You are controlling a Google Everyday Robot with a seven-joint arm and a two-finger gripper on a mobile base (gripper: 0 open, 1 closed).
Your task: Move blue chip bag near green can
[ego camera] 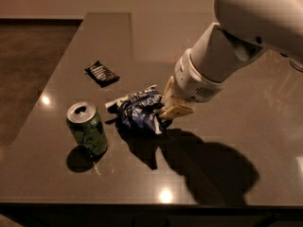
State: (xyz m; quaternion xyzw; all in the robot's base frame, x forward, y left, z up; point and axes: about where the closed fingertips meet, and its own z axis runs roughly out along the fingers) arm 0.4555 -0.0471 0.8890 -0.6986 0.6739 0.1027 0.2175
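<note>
The blue chip bag [138,110] is crumpled blue foil with white patches, just above the dark table near its middle. My gripper [171,105] comes in from the upper right on a thick white arm and is opening at the bag's right end. The green can [88,128] stands upright at the front left, with a silver top and pull-tab. The bag's left tip is a short gap to the right of the can and apart from it.
A small flat black ribbed packet [102,73] lies behind the can, toward the table's left edge. The dark glossy table [227,174] ends at a front edge low in the view and a left edge beside the can. My arm casts a wide shadow front right.
</note>
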